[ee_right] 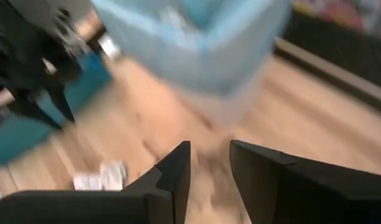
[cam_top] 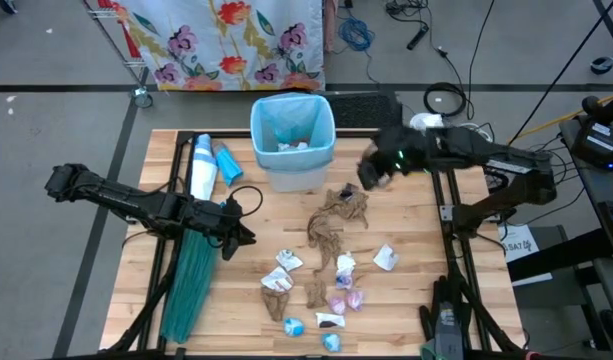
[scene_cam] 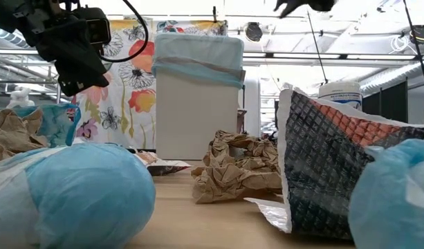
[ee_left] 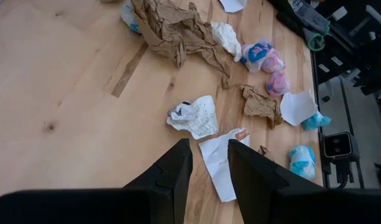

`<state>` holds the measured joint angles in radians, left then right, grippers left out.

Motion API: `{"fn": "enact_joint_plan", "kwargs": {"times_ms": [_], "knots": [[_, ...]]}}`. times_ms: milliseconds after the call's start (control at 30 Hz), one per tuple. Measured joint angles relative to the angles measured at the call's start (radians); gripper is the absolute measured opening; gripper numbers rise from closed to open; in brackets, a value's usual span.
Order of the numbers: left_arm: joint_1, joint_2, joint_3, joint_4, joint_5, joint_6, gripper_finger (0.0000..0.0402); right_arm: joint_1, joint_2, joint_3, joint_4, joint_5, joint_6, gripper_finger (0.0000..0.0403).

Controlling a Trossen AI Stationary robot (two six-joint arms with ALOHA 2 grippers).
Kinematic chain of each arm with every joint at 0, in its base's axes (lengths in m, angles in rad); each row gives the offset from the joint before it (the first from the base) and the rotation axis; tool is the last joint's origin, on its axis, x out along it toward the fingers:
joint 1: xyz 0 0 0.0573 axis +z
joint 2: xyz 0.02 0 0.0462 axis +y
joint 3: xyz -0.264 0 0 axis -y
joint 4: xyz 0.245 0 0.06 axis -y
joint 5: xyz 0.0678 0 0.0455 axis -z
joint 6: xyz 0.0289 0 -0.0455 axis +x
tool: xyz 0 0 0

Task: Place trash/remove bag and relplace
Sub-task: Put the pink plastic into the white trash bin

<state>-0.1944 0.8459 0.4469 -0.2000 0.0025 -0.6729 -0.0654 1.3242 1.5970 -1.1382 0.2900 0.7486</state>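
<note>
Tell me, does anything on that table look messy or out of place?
Yes. Crumpled brown paper, white wads and small blue and purple wrappers lie scattered over the wooden table instead of in the lined bin. A teal-green bag also lies loose along the left side.

Wood table [cam_top: 406, 300] carries lined bin [cam_top: 292, 140], teal bag [cam_top: 191, 285] under left gripper [cam_top: 248, 232], scattered trash [cam_top: 331, 265] beside it.

Bin [ee_right: 202, 43] motion-blurred – contents unclear, right hand [cam_top: 371, 172] smeared, teal bag [cam_top: 189, 285] partly under left arm
</note>
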Motion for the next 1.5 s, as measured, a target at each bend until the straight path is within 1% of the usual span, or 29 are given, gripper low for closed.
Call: {"fn": "enact_joint_plan", "kwargs": {"times_ms": [133, 267, 400, 533, 667, 833, 967, 1133, 1200, 1367, 1500], "knots": [[0.0, 0.0, 0.0, 0.0, 0.0, 0.006, 0.0109, 0.135, -0.002, 0.0, -0.148, 0.05, 0.195, 0.0095], [0.0, 0.0, 0.0, 0.0, 0.0, 0.006, 0.0109, 0.252, 0.039, 0.0, -0.192, 0.081, 0.358, 0.0093], [0.0, 0.0, 0.0, 0.0, 0.0, 0.005, 0.0109, 0.33, 0.111, 0.0, -0.191, 0.081, 0.446, 0.0093], [0.0, 0.0, 0.0, 0.0, 0.0, 0.005, 0.0109, 0.38, 0.202, 0.0, -0.179, 0.075, 0.505, 0.0093], [0.0, 0.0, 0.0, 0.0, 0.005, 0.002, 0.0109, 0.406, 0.29, 0.0, -0.114, 0.073, 0.519, 0.0093], [0.0, 0.0, 0.0, 0.0, 0.035, 0.002, 0.0109, 0.417, 0.384, 0.0, 0.05, 0.063, 0.483, 0.0093], [0.0, 0.0, 0.0, 0.0, 0.036, 0.006, 0.0109, 0.417, 0.446, 0.0, 0.202, 0.007, 0.423, 0.0093], [0.0, 0.0, 0.0, 0.0, 0.038, 0.005, 0.0109, 0.414, 0.514, 0.0, 0.361, -0.016, 0.367, 0.0093], [0.0, 0.0, 0.0, 0.0, 0.039, 0.001, 0.0109, 0.414, 0.536, -0.001, 0.416, -0.04, 0.341, 0.0093], [0.0, 0.0, 0.0, -0.003, 0.039, 0.001, 0.0109, 0.414, 0.582, -0.001, 0.52, -0.074, 0.282, 0.0093], [0.0, 0.0, 0.0, -0.007, 0.04, 0.001, 0.0109, 0.414, 0.612, -0.001, 0.556, -0.104, 0.249, 0.0093]]}}
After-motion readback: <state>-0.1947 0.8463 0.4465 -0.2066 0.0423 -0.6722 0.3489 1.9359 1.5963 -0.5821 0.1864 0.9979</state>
